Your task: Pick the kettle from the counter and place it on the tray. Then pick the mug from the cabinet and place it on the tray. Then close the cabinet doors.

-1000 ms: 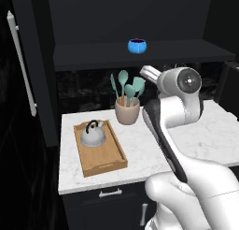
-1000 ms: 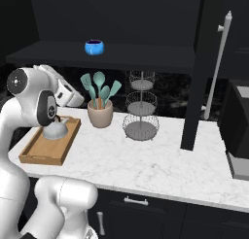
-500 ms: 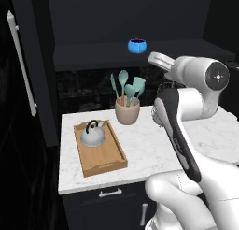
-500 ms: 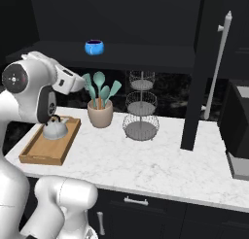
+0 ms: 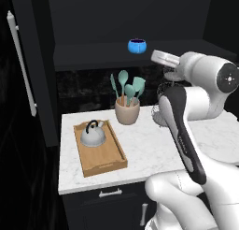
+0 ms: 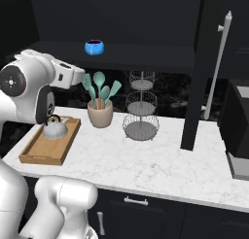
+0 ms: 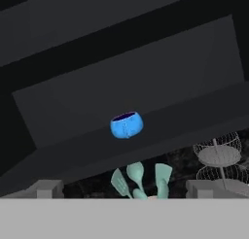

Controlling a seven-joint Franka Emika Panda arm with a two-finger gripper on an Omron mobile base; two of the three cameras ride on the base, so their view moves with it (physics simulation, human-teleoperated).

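Nearest, the gripper (image 7: pixel 121 190) is seen raised above the counter (image 6: pixel 146 160), its jaws spread to their full width and nothing held between them; in the hand view the two fingertips (image 7: pixel 46 188) are shown well apart, with the teal utensils in the gap beyond. On the counter's left part the tray (image 5: pixel 112 160) is laid flat; the kettle (image 5: pixel 93 133) is seated upright inside it, toward its far end, handle arched above. Behind the tray the beige utensil crock (image 6: pixel 100 114) is placed, and beside it, to the right, the wire tiered basket stand (image 6: pixel 141 107). Farther back and higher, the mug (image 7: pixel 127 125) is shown standing on the shelf of the cabinet (image 5: pixel 93 56), above the crock; both cabinet doors (image 6: pixel 206 73) are swung open, their silver bar handles (image 5: pixel 21 61) facing outward.
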